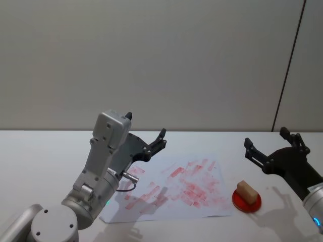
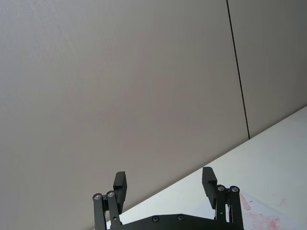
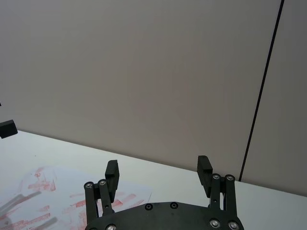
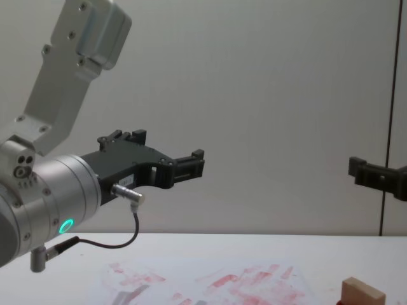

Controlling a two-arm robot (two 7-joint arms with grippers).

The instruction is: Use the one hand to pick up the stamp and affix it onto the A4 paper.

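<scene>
The stamp (image 1: 247, 191), a small tan wooden block, rests on a round red ink pad (image 1: 247, 201) at the right of the table; the chest view shows the stamp (image 4: 363, 294) low at the right. To its left lies the A4 paper (image 1: 176, 194), white and covered in red marks. My right gripper (image 1: 266, 138) hovers open above and just behind the stamp, apart from it, with nothing between its fingers (image 3: 204, 168). My left gripper (image 1: 146, 127) hangs open over the paper's far left part, also holding nothing.
The white table (image 1: 40, 151) runs back to a plain grey wall with a dark vertical seam (image 1: 287, 75) at the right. The left arm's silver body (image 4: 44, 197) with a green light looms large at the chest view's left.
</scene>
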